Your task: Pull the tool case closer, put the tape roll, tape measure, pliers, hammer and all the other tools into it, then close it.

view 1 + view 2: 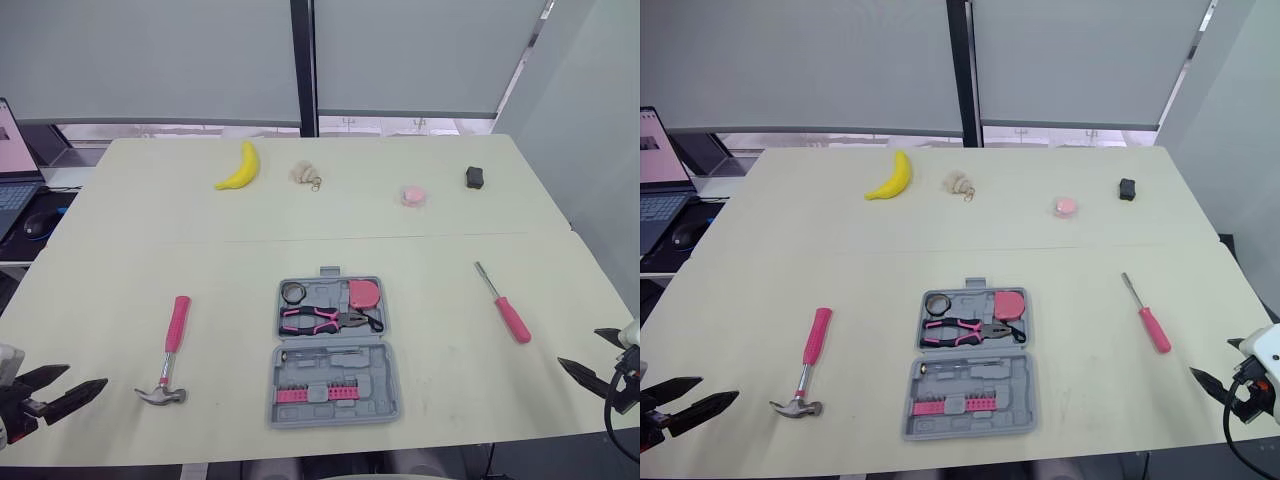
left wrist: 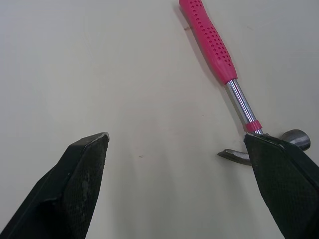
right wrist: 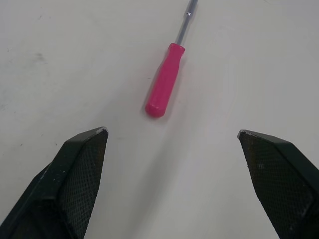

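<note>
Watching the head cameras, I am seeing the grey moulded case (image 1: 282, 408) lying open and flat at the near middle of the pale, matte surface (image 1: 450, 250). Its far half is holding a dark tape roll (image 1: 294, 292), a rounded pink tape measure (image 1: 364, 293) and pink-handled pliers (image 1: 320, 320); its near half is carrying a pink strip of bits (image 1: 320, 393).

My left tool (image 1: 85, 377) is hovering at the near left corner, its black textured fingers spread wide and gripping nothing. The hammer (image 1: 172, 345) is lying between it and the case, with a dimpled pink grip, a shiny steel shaft and the claw head pointing towards me.

My right tool (image 3: 172, 131) is hanging at the near right edge, also spread and empty. The screwdriver (image 1: 505, 305), with its smooth pink handle and thin metal shank, is lying between it and the case.

Along the far side are sitting a banana (image 1: 240, 167), a beige lump with a key ring (image 1: 305, 174), a small pink round thing (image 1: 414, 195) and a small black block (image 1: 475, 178), all well apart from the case. A laptop (image 1: 10, 170) and a mouse (image 1: 36, 224) are sitting off to the left.
</note>
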`<state>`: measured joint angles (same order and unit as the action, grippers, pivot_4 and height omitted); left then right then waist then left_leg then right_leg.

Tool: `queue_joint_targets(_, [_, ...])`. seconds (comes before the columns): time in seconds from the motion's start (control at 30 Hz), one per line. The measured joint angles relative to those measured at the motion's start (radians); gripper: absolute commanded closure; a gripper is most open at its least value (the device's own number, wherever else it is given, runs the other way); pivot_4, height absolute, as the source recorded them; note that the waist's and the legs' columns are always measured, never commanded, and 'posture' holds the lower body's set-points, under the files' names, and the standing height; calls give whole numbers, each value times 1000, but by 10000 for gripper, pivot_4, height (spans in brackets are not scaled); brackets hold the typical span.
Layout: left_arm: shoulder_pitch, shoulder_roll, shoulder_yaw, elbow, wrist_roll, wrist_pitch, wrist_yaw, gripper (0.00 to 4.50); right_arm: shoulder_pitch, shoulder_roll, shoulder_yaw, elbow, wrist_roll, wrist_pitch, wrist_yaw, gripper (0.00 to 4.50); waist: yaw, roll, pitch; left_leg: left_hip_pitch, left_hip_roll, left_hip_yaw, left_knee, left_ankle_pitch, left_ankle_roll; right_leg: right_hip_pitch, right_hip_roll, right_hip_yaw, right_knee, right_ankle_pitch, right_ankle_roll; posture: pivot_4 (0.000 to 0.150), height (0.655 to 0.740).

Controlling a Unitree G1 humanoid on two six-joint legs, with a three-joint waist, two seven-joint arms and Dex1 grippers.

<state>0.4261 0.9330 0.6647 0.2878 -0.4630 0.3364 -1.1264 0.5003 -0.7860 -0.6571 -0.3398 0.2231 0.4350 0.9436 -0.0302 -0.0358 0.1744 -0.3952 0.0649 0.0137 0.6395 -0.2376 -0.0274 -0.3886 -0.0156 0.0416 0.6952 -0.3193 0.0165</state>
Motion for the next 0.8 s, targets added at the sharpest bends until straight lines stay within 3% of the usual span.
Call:
queue_joint_targets(0.6, [0, -6, 0, -30, 0, 6, -4, 0, 14, -16, 13, 18, -1, -26, 2, 449, 0, 0, 0, 0, 0, 0, 0, 0, 0, 0, 0, 0, 0, 0, 0, 1500, 7274])
queue_joint_targets(0.8, [18, -58, 6, -131, -25, 75, 32, 0, -101, -93, 139, -141, 56, -17, 52, 449, -12, 0, 0, 2, 1, 0, 0, 0, 0, 0, 1, 2, 1, 3, 5, 1500, 7274])
